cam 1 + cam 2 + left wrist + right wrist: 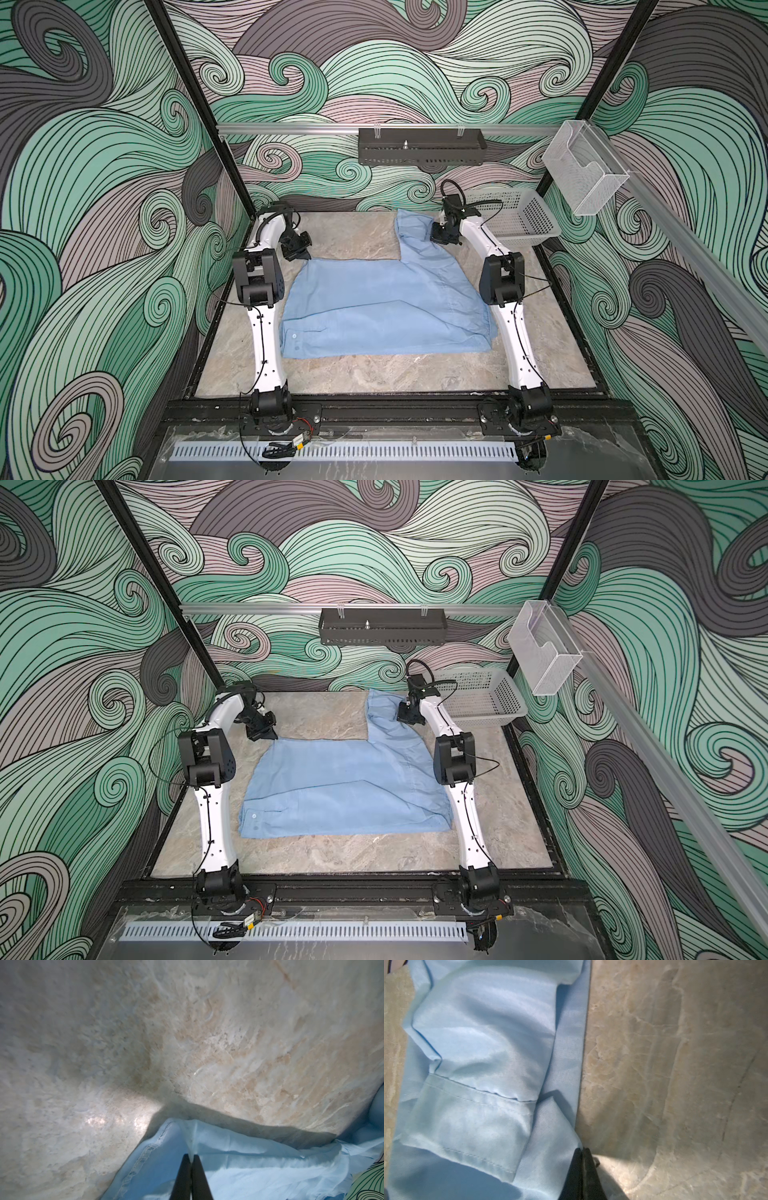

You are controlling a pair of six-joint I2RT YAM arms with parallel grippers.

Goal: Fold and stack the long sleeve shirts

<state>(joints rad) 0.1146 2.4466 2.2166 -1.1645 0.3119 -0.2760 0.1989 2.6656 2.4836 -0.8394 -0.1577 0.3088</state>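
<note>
My left pincer [192, 1156] and right pincer [582, 1150] clamp edges of the thin light blue woven shirt [386, 303], presumably for folding.

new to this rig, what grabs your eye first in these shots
A light blue shirt sprawls over the middle of the marble table, one part reaching toward the far wall. The left gripper pinches its far left corner and the right gripper is shut on that far part's edge, beside a pale basket at far right.
</note>
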